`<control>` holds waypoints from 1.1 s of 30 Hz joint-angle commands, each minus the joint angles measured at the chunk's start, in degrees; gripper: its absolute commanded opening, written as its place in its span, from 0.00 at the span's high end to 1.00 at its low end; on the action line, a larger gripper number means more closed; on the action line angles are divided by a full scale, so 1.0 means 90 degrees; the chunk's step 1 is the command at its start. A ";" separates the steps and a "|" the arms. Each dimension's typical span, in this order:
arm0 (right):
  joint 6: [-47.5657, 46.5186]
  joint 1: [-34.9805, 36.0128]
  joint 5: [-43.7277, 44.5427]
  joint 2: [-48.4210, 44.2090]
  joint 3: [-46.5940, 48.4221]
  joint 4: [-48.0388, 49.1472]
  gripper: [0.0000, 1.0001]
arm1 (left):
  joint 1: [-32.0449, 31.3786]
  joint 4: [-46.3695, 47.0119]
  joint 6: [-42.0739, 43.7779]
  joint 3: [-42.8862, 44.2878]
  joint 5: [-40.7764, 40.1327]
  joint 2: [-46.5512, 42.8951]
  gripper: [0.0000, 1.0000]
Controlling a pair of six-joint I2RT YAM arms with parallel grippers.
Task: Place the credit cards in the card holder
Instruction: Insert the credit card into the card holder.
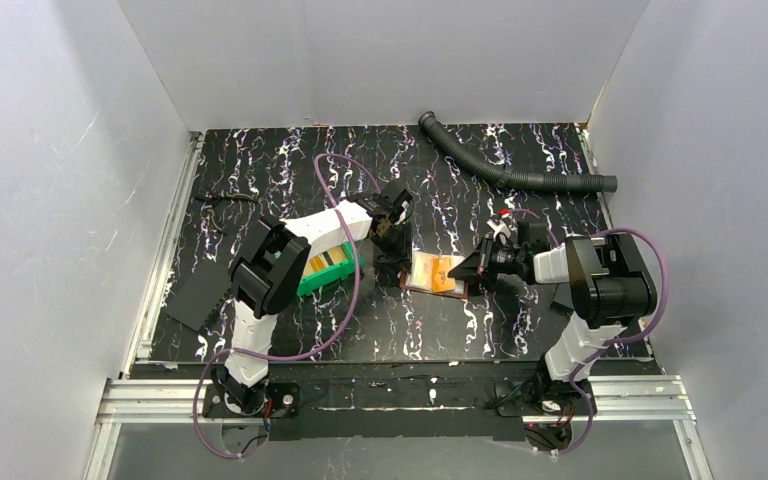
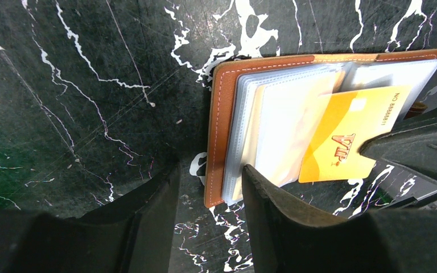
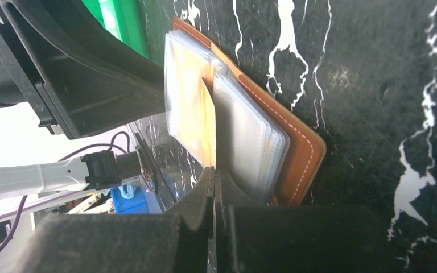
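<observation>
From above: midway through inserting one card. Shows the card holder (image 1: 422, 272) lying open near frame centre on the marbled table (image 1: 260, 160), with a yellow credit card (image 1: 447, 270) over its right half. Puts the right gripper (image 1: 472, 268) at that card from the right and the left gripper (image 1: 392, 222) over the holder's left edge, just right of the green bin (image 1: 322, 268). Too small here to read either set of jaws.

From the left wrist: adds what the top view lacks. Shows clear sleeves fanned inside the brown card holder (image 2: 219, 114) and the yellow credit card (image 2: 347, 136), printed VIP, lying askew at centre right, mostly outside the sleeves. Cannot tell whether a corner is already in a pocket. Finds the left gripper (image 2: 207, 196) at the bottom with jaws apart, astride the holder's lower left corner, pinching nothing visible.

From the right wrist: settles the grip. Shows the right gripper (image 3: 213, 190) at bottom centre clamped on the near edge of the yellow credit card (image 3: 207, 122), seen almost edge-on against the sleeves of the card holder (image 3: 304, 151).

Next, probably: square the card to a pocket mouth and slide it in, steadying the holder from the left.
</observation>
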 commanded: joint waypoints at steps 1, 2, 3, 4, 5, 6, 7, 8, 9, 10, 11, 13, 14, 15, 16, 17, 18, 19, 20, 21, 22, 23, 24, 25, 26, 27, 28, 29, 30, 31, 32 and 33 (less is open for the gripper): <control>0.0293 -0.0015 0.0185 0.0178 -0.0101 0.1010 0.99 | -0.0039 -0.0073 0.0063 -0.0179 0.0082 0.0022 0.58; 0.0345 -0.0010 0.0196 0.0231 -0.0103 0.1120 0.99 | -0.0041 -0.0064 0.0054 -0.0180 0.0100 0.0034 0.58; 0.0424 -0.0010 0.0198 0.0278 -0.0113 0.1256 0.99 | -0.0042 -0.0055 0.0045 -0.0183 0.0117 0.0045 0.58; 0.0505 -0.0006 0.0204 0.0318 -0.0123 0.1393 0.99 | -0.0042 -0.0045 0.0033 -0.0183 0.0131 0.0050 0.58; 0.0566 0.0002 0.0210 0.0354 -0.0140 0.1521 0.99 | -0.0042 -0.0036 0.0021 -0.0183 0.0145 0.0049 0.58; 0.0605 0.0015 0.0220 0.0384 -0.0161 0.1605 0.99 | -0.0042 -0.0030 0.0011 -0.0180 0.0154 0.0048 0.58; 0.0632 0.0032 0.0231 0.0403 -0.0175 0.1660 0.99 | -0.0044 -0.0027 0.0005 -0.0178 0.0158 0.0045 0.58; 0.0661 0.0050 0.0241 0.0416 -0.0200 0.1727 0.99 | -0.0047 -0.0023 0.0003 -0.0182 0.0162 0.0038 0.59; 0.0719 0.0072 0.0253 0.0426 -0.0244 0.1829 0.99 | -0.0050 -0.0015 0.0003 -0.0181 0.0169 0.0038 0.59; 0.0813 0.0088 0.0263 0.0439 -0.0291 0.1983 0.99 | -0.0050 -0.0008 0.0001 -0.0177 0.0178 0.0040 0.59; 0.0954 0.0100 0.0265 0.0463 -0.0347 0.2186 0.99 | -0.0055 -0.0001 -0.0009 -0.0175 0.0188 0.0046 0.60; 0.1269 0.0144 0.0256 0.0530 -0.0467 0.2638 0.99 | -0.0067 0.0004 -0.0021 -0.0181 0.0203 0.0068 0.61; 0.1422 0.0169 0.0265 0.0565 -0.0535 0.2870 0.99 | -0.0072 0.0008 -0.0025 -0.0185 0.0211 0.0074 0.61; 0.1552 0.0196 0.0264 0.0602 -0.0592 0.3068 0.99 | -0.0077 0.0010 -0.0029 -0.0196 0.0211 0.0080 0.61; 0.1679 0.0226 0.0246 0.0652 -0.0633 0.3263 0.99 | -0.0086 0.0015 -0.0035 -0.0214 0.0205 0.0078 0.61; 0.1832 0.0250 0.0212 0.0714 -0.0687 0.3491 0.99 | -0.0091 0.0025 -0.0036 -0.0230 0.0202 0.0069 0.62; 0.2030 0.0262 0.0166 0.0791 -0.0754 0.3772 0.99 | -0.0090 0.0037 -0.0042 -0.0243 0.0196 0.0061 0.62; 0.2271 0.0263 0.0112 0.0880 -0.0828 0.4130 0.99 | -0.0087 0.0044 -0.0049 -0.0254 0.0195 0.0059 0.62; 0.2531 0.0263 0.0056 0.0992 -0.0912 0.4528 0.99 | -0.0091 0.0050 -0.0049 -0.0265 0.0193 0.0055 0.62; 0.2807 0.0264 0.0025 0.1111 -0.0996 0.4982 0.99 | -0.0095 0.0052 -0.0051 -0.0272 0.0188 0.0053 0.62; 0.3048 0.0271 0.0026 0.1254 -0.1074 0.5436 0.99 | -0.0100 0.0058 -0.0056 -0.0279 0.0189 0.0055 0.62; 0.3217 0.0280 0.0039 0.1373 -0.1120 0.5784 0.99 | -0.0100 0.0061 -0.0053 -0.0277 0.0189 0.0052 0.62; 0.3302 0.0290 0.0055 0.1472 -0.1136 0.6032 0.99 | -0.0101 0.0060 -0.0045 -0.0277 0.0191 0.0048 0.62; 0.3296 0.0302 0.0058 0.1556 -0.1120 0.6126 0.99 | -0.0100 0.0052 -0.0038 -0.0276 0.0176 0.0030 0.62; 0.3222 0.0311 0.0048 0.1599 -0.1092 0.6079 0.97 | -0.0097 0.0034 -0.0021 -0.0286 0.0140 -0.0004 0.62; 0.3073 0.0312 0.0061 0.1581 -0.1077 0.5877 0.93 | -0.0096 -0.0009 0.0004 -0.0291 0.0102 -0.0046 0.62; 0.2833 0.0312 0.0087 0.1489 -0.1049 0.5501 0.88 | -0.0086 -0.0061 0.0038 -0.0290 0.0063 -0.0099 0.62; 0.2458 0.0312 0.0152 0.1321 -0.1002 0.4915 0.83 | -0.0083 -0.0122 0.0066 -0.0291 0.0022 -0.0146 0.61; 0.1812 0.0313 0.0312 0.1035 -0.0889 0.3952 0.77 | -0.0074 -0.0188 0.0107 -0.0300 -0.0032 -0.0220 0.61; 0.1071 0.0320 0.0580 0.0709 -0.0693 0.2687 0.72 | -0.0056 -0.0225 0.0135 -0.0318 -0.0071 -0.0288 0.61; 0.0394 0.0336 0.0985 0.0324 -0.0478 0.1536 0.67 | -0.0033 -0.0248 0.0137 -0.0348 -0.0093 -0.0357 0.61; -0.0141 0.0341 0.1279 0.0099 -0.0252 0.0568 0.61 | -0.0010 -0.0259 0.0148 -0.0382 -0.0089 -0.0422 0.61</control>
